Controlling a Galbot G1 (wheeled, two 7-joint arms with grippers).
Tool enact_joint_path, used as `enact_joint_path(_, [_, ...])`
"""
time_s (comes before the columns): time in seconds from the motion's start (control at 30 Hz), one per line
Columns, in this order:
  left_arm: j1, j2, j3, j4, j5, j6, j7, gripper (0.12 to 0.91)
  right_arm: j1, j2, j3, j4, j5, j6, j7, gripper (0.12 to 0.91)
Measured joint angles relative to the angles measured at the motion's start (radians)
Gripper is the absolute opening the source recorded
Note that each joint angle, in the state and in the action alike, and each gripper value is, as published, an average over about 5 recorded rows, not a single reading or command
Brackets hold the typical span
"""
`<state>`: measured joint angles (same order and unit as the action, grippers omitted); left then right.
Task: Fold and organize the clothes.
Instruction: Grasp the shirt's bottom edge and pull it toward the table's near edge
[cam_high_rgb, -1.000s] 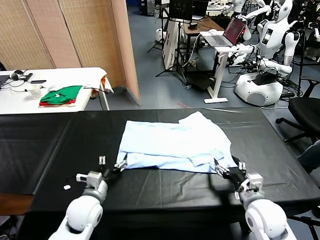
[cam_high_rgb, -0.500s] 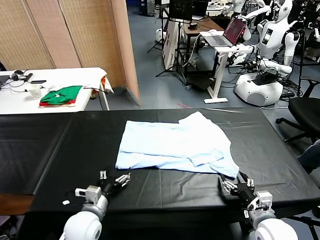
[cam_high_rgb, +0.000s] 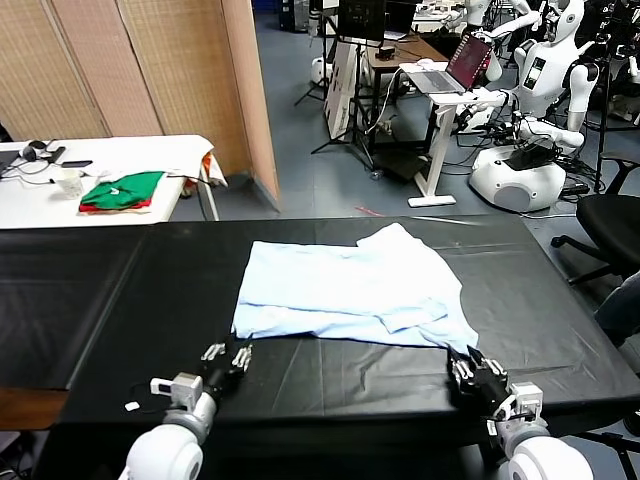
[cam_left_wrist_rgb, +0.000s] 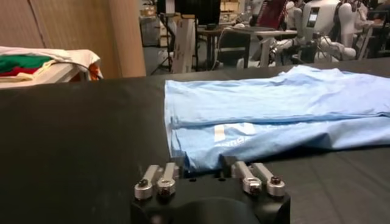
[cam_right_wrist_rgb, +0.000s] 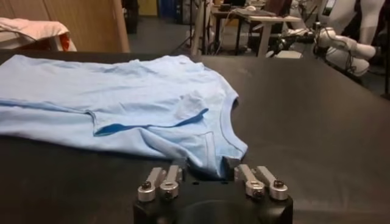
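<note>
The clothes are one pale light-blue T-shirt (cam_high_rgb: 350, 290), folded over on itself in the middle of the black table (cam_high_rgb: 100, 290). White lettering (cam_left_wrist_rgb: 234, 132) shows on its front in the left wrist view. My left gripper (cam_high_rgb: 228, 358) sits low at the shirt's near left corner. It is still closing, with the hem fabric (cam_left_wrist_rgb: 201, 159) between its fingers. My right gripper (cam_high_rgb: 470, 365) is at the near right corner, nearly shut on the fabric there (cam_right_wrist_rgb: 204, 155). In the right wrist view the cloth runs down into the jaws of the right gripper (cam_right_wrist_rgb: 207, 165).
A white side table (cam_high_rgb: 60, 205) at the back left carries folded green-and-red garments (cam_high_rgb: 122, 190). A wooden partition (cam_high_rgb: 150, 70) stands behind it. Other robots (cam_high_rgb: 530, 150), a desk with a laptop (cam_high_rgb: 455, 70) and an office chair (cam_high_rgb: 615, 220) lie beyond the table's far right.
Both grippers stood open at the shirt's near hem. They have drawn back a little toward the table's near edge and are closing on the two near corners.
</note>
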<state>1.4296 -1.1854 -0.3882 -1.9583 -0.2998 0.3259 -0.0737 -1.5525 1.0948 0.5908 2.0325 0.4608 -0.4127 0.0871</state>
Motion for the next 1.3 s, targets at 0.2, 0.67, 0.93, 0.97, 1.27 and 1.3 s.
enact_joint_path(0.2, [0.009, 0.014, -0.002, -0.009, 0.007, 0.007, -0.005, 0.146, -0.031, -0.014, 0.010, 0.046, 0.045, -0.070, 0.044, 0.141])
enact_joint_path(0.67, [0.133, 0.101, -0.089, -0.130, 0.067, 0.066, -0.061, 0.145, -0.130, -0.072, 0.000, 0.188, 0.108, -0.200, 0.071, 0.141])
enact_joint_path(0.93, [0.290, 0.104, -0.168, -0.231, 0.116, 0.075, -0.071, 0.145, -0.162, -0.090, -0.007, 0.233, 0.099, -0.219, 0.065, 0.141])
enact_joint_path(0.97, [0.309, 0.103, -0.177, -0.240, 0.116, 0.075, -0.072, 0.145, -0.162, -0.092, -0.010, 0.237, 0.098, -0.223, 0.064, 0.141])
enact_joint_path(1.27, [0.431, 0.078, -0.246, -0.299, 0.104, 0.078, -0.087, 0.145, -0.168, -0.116, -0.019, 0.262, 0.073, -0.258, 0.055, 0.305])
enact_joint_path(1.3, [0.438, 0.074, -0.247, -0.303, 0.103, 0.081, -0.092, 0.147, -0.171, -0.118, -0.018, 0.267, 0.071, -0.260, 0.052, 0.361])
